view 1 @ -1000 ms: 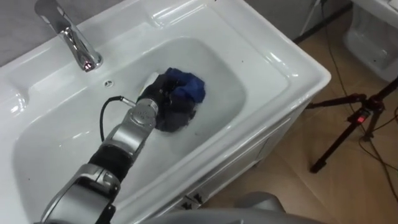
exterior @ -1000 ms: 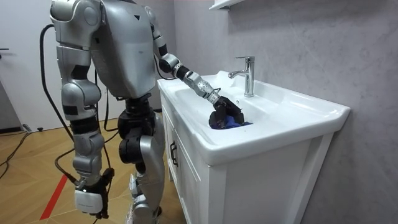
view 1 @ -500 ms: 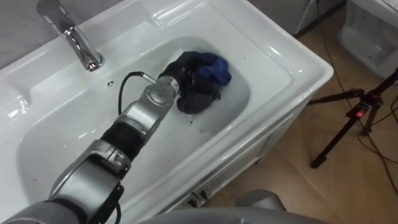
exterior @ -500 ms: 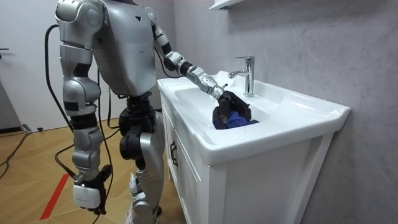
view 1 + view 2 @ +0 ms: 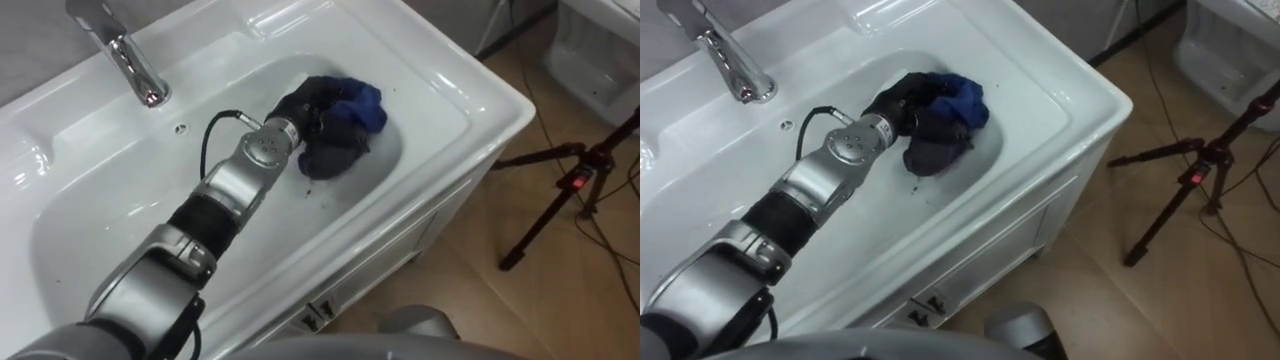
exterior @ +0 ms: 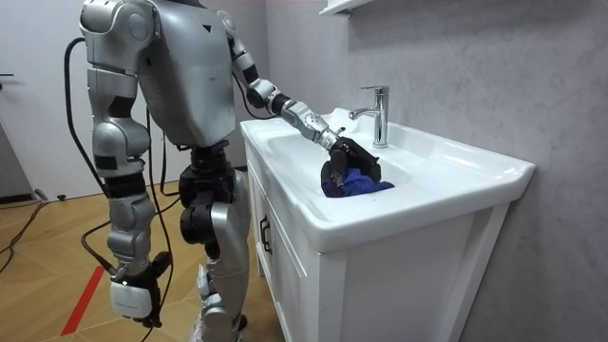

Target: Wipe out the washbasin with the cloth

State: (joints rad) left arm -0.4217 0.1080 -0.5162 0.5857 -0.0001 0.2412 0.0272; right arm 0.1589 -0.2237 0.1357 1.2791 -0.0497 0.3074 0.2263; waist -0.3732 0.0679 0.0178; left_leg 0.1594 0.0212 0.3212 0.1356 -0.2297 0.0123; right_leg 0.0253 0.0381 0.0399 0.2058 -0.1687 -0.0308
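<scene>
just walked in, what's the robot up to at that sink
It stands at a white basin with its left hand down in the bowl, fingers curled round a bunched dark and blue cloth. The cloth sits against the bowl's right end, away from the tap. Its right hand hangs by its side in the room view.

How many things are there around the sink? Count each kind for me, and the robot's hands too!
basin: 1
tap: 1
cloth: 1
tripod: 1
robot hands: 2 (left hand on the cloth in the basin, right hand hanging at the robot's side)
Total: 6
</scene>
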